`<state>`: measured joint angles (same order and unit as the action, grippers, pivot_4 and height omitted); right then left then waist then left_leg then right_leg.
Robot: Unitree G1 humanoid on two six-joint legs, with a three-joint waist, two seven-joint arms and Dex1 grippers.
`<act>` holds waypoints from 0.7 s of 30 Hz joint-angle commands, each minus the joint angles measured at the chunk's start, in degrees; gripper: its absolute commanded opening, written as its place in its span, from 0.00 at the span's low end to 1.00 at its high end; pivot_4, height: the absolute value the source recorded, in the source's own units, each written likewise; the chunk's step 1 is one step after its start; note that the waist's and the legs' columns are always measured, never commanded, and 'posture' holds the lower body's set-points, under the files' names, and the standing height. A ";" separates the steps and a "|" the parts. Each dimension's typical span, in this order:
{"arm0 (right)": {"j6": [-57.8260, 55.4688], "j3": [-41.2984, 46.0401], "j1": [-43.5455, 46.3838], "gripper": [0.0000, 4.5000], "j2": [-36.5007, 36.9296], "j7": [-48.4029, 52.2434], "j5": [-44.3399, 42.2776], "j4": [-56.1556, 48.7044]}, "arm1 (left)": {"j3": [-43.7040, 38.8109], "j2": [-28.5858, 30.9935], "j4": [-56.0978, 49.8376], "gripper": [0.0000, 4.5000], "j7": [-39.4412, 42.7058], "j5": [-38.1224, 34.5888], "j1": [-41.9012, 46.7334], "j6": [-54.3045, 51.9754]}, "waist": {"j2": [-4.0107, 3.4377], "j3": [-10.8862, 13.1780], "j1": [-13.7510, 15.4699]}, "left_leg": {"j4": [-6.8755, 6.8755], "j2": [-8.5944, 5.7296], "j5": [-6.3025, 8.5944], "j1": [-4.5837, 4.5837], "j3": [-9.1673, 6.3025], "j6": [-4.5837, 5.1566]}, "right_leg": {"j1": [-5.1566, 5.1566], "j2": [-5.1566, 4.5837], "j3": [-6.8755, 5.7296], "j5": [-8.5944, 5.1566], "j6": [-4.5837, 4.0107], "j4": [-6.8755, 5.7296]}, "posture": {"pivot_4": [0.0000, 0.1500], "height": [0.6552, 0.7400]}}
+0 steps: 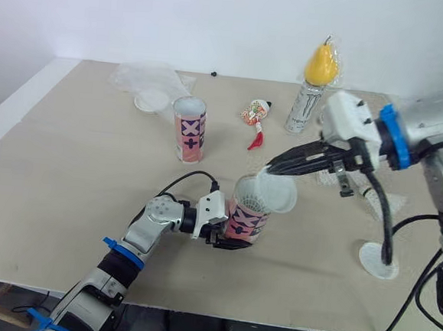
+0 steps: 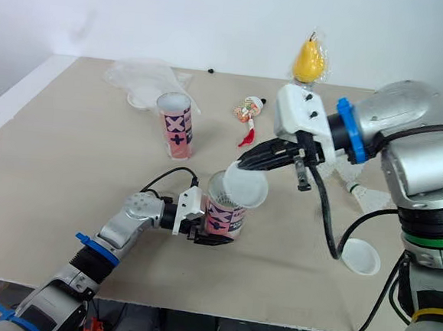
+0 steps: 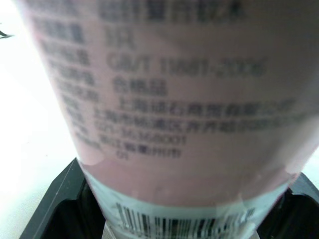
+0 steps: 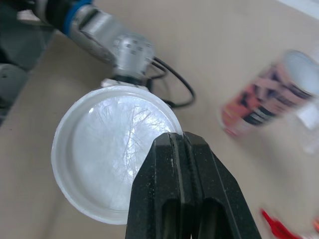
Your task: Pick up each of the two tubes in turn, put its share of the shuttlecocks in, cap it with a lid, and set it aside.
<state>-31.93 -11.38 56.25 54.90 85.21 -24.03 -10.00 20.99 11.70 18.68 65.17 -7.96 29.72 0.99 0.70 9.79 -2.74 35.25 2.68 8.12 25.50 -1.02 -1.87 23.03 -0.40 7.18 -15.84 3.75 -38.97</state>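
Beige table — left end effector clamps upright tube; right end effector pinches lid.

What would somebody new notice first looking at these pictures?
The right gripper pinches a white lid by its rim, tilted at the mouth of the pink tube that the left gripper clamps near the front edge of the table. Behind them a second pink tube stands upright, and a can stands farther back.

I count two tubes, both left of the single can, and three lids, one well left of that can and two on my side of it.
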 commanded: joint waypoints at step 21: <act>13.77 -5.82 3.17 0.03 -7.39 4.58 9.24 7.86 | 1.15 1.01 0.60 0.74 -2.38 2.01 -1.60 -2.63 | 0.00 0.00 0.00 | 0.02 0.01 -0.01 0.01 -0.01 0.00 | 0.00 0.01 -0.03 0.05 -0.01 -0.01 | 1.00 1.00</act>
<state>-18.88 -17.74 59.20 47.35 88.65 -15.41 -2.07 21.00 11.89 17.51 63.37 -7.96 29.40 -0.37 0.70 9.78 -2.74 35.28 2.69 8.12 25.51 -1.03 -1.87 23.03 -0.39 7.15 -15.79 3.75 -38.98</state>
